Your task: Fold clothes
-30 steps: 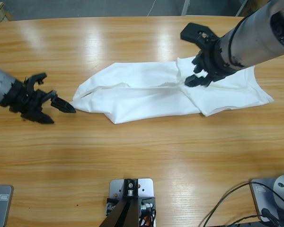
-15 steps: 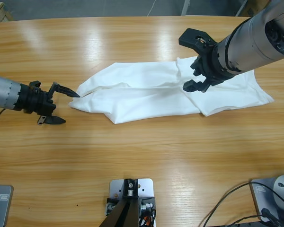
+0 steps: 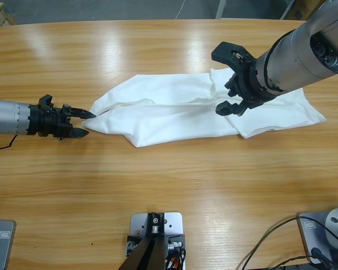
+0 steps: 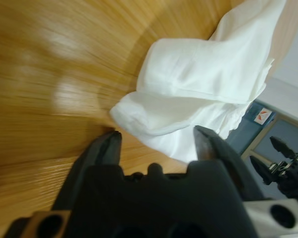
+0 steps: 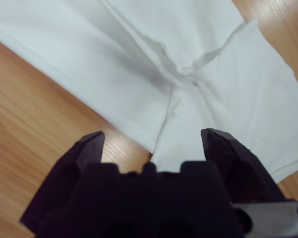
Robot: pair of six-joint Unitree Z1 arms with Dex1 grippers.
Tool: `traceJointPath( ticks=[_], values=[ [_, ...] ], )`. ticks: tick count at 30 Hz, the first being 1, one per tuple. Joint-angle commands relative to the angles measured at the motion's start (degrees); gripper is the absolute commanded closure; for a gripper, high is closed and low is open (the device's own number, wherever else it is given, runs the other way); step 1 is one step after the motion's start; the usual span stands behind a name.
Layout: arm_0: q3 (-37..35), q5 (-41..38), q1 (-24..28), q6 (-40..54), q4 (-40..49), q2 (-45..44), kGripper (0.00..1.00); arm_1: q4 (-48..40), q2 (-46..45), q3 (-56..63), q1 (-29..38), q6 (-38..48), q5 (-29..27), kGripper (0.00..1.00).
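The T-shirt (image 3: 197, 109) is the landmark here: it lies flat on the wooden counter (image 3: 169, 191) as a long, loosely gathered white band, its far edge towards the counter's back rim, with bare glossy wood on the near side of it.

Nearest the shirt's pointed end, the left tool (image 3: 85, 123) lies low along the counter with its jaws apart, the tips just beside the cloth corner; in the left wrist view (image 4: 156, 139) the rolled white corner sits between the two black jaws, not yet clamped. Over the shirt's other half, above the pinched crease where the fabric bunches, the right tool (image 3: 230, 80) hovers with its jaws spread wide, holding nothing; the right wrist view (image 5: 152, 140) looks straight down on that crease and on the layered edge beside it.

The likeliest slip, as I judge it, is at the pointed end: the corner is a soft roll of several layers, so jaws closing there may catch only the top layer (or push the cloth away along the slick varnished wood). Over the crease, a pinch could gather both overlapped panels at once and drag the whole band askew.

The cloth looks like thin matt cotton, limp, with shallow wrinkles and hemmed edges. The counter is smooth, shiny, amber-grained. The jaws are hard black, angular pieces on silver-grey cylindrical arms.
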Motion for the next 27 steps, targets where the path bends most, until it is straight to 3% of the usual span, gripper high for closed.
traceJointPath(
  ticks=[1,11,15,19,27],
  values=[
    [1.4,0.7,0.3,4.0,-1.0,3.2,1.0,0.5,2.8,2.2,0.7,1.7,1.5,0.211],
    [-0.8,3.7,0.0,12.6,0.5,-0.6,1.0,0.5,2.2,2.8,0.7,2.4,2.6,0.211],
    [-5.1,6.9,-1.5,18.5,17.7,-8.0,1.0,0.5,2.1,3.0,0.7,2.6,2.7,0.211],
    [-14.2,12.8,-7.2,23.8,35.8,-12.4,1.0,0.5,2.3,3.1,0.7,2.8,2.9,0.211],
    [-31.2,20.6,-17.4,27.8,54.6,-8.6,1.0,0.4,2.4,4.1,0.7,2.8,3.1,0.204]
  ],
)
